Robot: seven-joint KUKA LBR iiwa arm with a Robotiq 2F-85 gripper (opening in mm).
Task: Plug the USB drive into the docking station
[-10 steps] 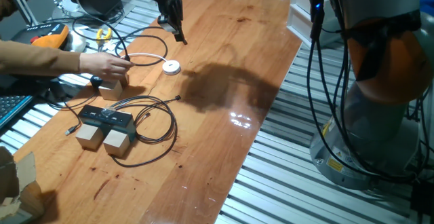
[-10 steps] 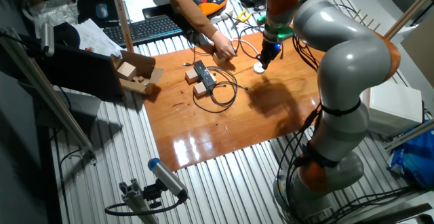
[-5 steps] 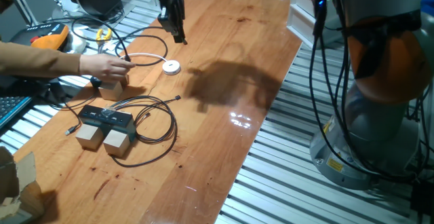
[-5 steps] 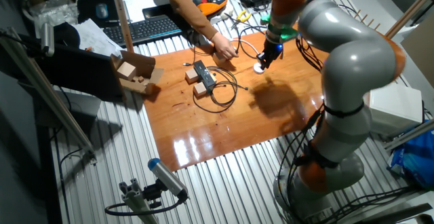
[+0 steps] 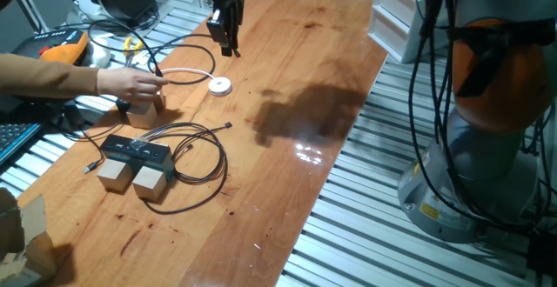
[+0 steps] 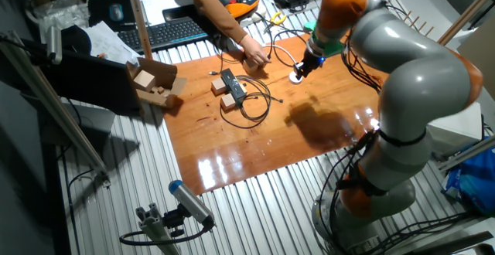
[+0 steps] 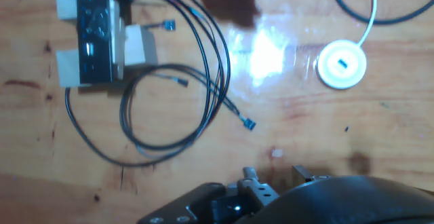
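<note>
The docking station (image 5: 135, 150) is a flat black box lying across two pale wooden cubes, with thin black cables looping off it. It also shows in the other fixed view (image 6: 232, 83) and at the top left of the hand view (image 7: 93, 30). My gripper (image 5: 229, 47) hangs well above the far part of the table, to one side of a white round puck and far from the docking station; it also shows in the other fixed view (image 6: 299, 69). Its fingers are partly open. I cannot make out the USB drive, so whether it sits between them is unclear.
A person's hand (image 5: 130, 83) rests on a third wooden cube (image 5: 144, 110) near the docking station. A white puck (image 5: 220, 85) with a white cord lies off to one side of my gripper. Loose cable ends (image 7: 249, 123) trail on the wood. A keyboard (image 6: 166, 32) and a cardboard box (image 6: 151, 81) sit off the table's left.
My arm has swung, and the gripper has turned a little in place, staying high. The person's hand has stayed by the cube.
</note>
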